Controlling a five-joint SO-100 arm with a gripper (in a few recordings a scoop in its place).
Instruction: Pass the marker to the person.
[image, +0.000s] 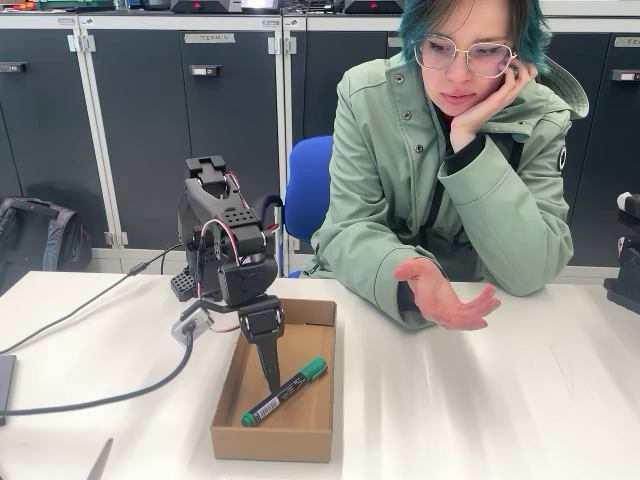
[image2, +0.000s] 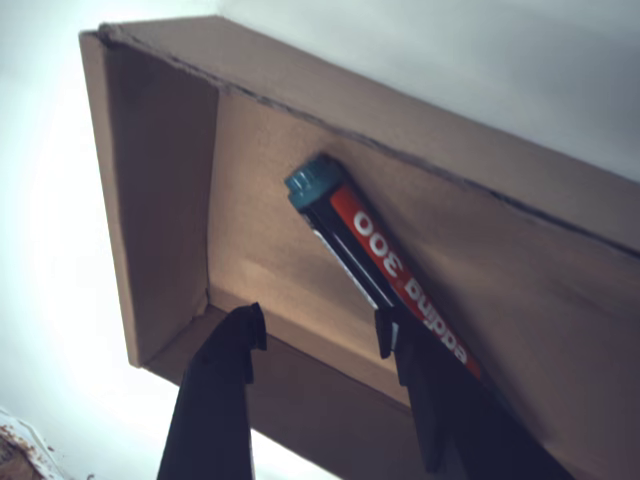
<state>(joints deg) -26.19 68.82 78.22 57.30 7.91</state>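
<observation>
Spread fingers (image2: 315, 335) hang inside the box (image2: 160, 230), one beside the marker (image2: 350, 225). Fixed view adds the person (image: 440, 150), with an open hand (image: 445, 295) over the worktop (image: 500, 400).

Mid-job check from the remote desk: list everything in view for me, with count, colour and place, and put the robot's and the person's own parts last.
marker: 1, black barrel, green cap and end, lying diagonally in the box; the wrist view shows a red label.
cardboard box: 1, brown, shallow and open-topped, on the table in front of the arm.
table: 1, white, across the foreground.
cables: grey, trailing left from the arm.
chair: 1, blue, behind the table.
cabinets: dark doors with pale frames, along the back wall.
bag: 1, dark, on the floor at left.
arm: 1, black, at the box's far end.
claw: 1, black, open, lowered into the box at the marker.
person's hand: 1, palm up over the table, right of the box.
</observation>
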